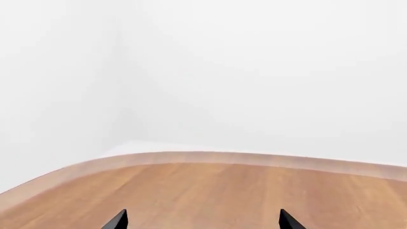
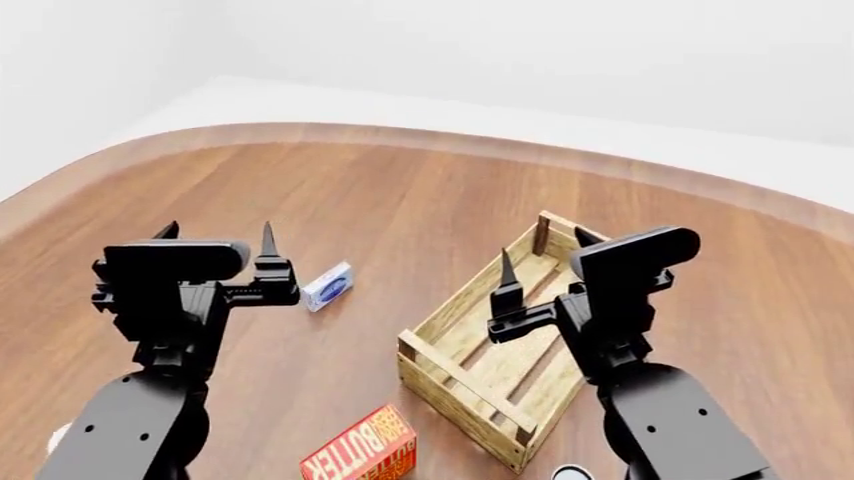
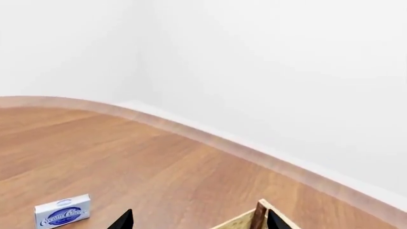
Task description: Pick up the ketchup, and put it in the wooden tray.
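1. Both tools spread wide, empty: my left tool (image 2: 216,243) over bare table (image 2: 400,190), my right tool (image 2: 545,256) above wooden tray (image 2: 470,385).
2. Ketchup mostly hidden behind my left arm; butter box (image 2: 360,449) beside tray.

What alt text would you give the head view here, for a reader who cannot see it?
Two black robot arms reach over a curved wooden table, the left pincer and right pincer both open and empty. A pale wooden tray lies under the right arm, a small blue-and-white box sits between the arms, and a red butter box lies near the bottom edge. Only a white bit of the ketchup bottle is visible, at the bottom left.
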Controlling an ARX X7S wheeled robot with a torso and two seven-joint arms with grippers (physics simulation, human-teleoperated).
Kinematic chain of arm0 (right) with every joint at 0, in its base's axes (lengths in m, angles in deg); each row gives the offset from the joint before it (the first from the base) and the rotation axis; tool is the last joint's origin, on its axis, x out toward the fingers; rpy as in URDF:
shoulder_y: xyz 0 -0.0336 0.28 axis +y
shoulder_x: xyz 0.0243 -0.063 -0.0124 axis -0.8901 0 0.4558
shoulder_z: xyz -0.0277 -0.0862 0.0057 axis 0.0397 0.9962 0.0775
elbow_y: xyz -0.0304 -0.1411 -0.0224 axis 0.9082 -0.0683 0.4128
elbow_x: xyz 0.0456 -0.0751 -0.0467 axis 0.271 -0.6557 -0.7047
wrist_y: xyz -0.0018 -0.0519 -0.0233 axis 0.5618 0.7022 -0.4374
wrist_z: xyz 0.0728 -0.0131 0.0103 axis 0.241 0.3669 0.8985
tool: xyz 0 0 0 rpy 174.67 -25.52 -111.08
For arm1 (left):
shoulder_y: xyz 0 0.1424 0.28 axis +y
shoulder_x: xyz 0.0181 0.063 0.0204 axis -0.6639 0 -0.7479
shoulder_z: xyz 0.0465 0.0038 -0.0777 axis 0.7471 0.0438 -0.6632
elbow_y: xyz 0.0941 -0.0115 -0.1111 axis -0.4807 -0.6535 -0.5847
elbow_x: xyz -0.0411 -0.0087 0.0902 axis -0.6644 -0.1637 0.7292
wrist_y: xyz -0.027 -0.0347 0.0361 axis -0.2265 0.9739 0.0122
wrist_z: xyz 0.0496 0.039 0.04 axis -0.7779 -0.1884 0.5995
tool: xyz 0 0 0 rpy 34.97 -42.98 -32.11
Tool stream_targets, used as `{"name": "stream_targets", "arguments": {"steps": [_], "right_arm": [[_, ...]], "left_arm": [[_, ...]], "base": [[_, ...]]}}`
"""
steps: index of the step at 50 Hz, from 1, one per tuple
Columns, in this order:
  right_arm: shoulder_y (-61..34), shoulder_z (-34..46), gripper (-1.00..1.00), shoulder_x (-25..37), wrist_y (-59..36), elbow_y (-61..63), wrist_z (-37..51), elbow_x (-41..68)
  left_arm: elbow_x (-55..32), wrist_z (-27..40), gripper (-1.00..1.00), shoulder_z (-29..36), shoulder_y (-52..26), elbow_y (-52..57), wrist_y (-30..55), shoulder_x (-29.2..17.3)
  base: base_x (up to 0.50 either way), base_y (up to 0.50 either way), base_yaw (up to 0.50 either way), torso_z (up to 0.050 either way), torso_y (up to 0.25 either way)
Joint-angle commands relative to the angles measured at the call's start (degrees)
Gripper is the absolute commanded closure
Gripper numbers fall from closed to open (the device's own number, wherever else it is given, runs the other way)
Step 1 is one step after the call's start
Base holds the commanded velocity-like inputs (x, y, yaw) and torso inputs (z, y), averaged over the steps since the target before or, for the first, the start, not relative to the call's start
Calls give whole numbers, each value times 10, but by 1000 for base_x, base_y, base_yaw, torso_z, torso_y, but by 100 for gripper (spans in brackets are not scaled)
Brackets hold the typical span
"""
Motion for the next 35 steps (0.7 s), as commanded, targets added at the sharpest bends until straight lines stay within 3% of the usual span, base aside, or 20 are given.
{"name": "stream_targets", "arguments": {"steps": [1, 15, 35], "right_arm": [[-3, -5, -100, 3, 0, 3, 0, 7], [-44, 11, -100, 4, 15, -27, -7, -4], [-85, 50, -100, -11, 18, -58, -5, -23]], "left_arm": [[-14, 0, -100, -29, 6, 22, 25, -29], [-76, 6, -100, -145, 103, 119, 68, -67], [-60, -31, -100, -255, 269, 92, -40, -72]], "base": [[0, 0, 0, 0, 0], [0, 0, 0, 0, 0], [0, 0, 0, 0, 0]]}}
